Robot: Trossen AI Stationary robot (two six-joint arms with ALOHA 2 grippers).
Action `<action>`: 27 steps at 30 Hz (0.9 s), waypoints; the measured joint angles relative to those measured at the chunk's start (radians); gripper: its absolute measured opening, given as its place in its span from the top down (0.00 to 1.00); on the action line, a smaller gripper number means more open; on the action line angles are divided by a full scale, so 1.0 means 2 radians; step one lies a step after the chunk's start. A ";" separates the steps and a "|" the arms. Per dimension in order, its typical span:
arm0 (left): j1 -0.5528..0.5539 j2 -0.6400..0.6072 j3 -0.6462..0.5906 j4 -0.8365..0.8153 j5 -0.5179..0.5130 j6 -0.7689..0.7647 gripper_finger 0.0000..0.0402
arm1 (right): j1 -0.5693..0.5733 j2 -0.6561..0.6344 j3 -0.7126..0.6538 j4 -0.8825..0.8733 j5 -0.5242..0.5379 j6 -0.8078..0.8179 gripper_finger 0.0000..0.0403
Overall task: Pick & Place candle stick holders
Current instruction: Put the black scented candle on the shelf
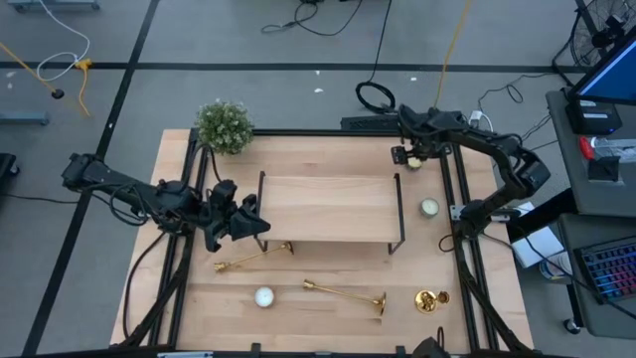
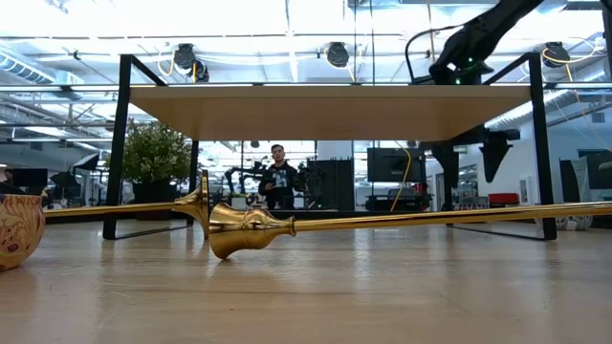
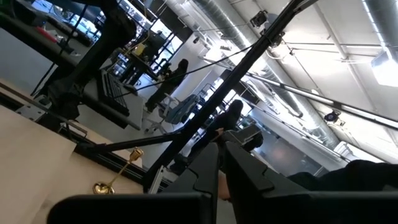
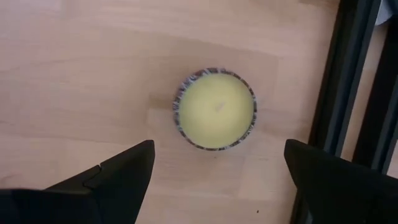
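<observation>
Brass-gold metal, shiny and slim, makes up the candlesticks on a pale wood table (image 1: 328, 318) ringed by black rails. At far left the left gripper (image 1: 260, 226) sits at the left end of the shelf (image 1: 328, 207), a light plank on a thin black wire frame; its fingers look pressed together in the left wrist view, with nothing between them. Just in front of it the first candlestick (image 1: 253, 258) lies on its side, long stem slanting, flared base toward the shelf leg, close to the gripper but apart from it. Behind that arm stands a small bushy green plant (image 1: 224, 126). Further along, a round white tealight (image 1: 263, 296) rests near the front, and the second candlestick (image 1: 345, 293) lies flat beside it with its round base to the right (in the low view its gleaming stem runs across the foreground). A third gold piece (image 1: 428, 300) lies near the front right corner, well away from both arms. At right, the right gripper (image 4: 214, 163) hangs above a yellowish candle (image 4: 215, 108) in a patterned tin beside the right rail, fingers spread wide and holding nothing. Another candle (image 1: 428, 207) sits by the shelf's right end. Beyond is a grey floor with cables, bright ceiling lights, and a person standing far back.
</observation>
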 joint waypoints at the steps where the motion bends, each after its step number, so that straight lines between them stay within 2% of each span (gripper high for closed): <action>1: 0.000 0.000 0.000 0.000 0.000 0.000 0.92 | 0.000 0.000 -0.006 0.003 -0.001 0.001 0.11; 27: 0.000 0.000 0.000 -0.002 0.000 -0.003 0.92 | -0.032 0.002 -0.070 0.104 -0.027 0.027 0.11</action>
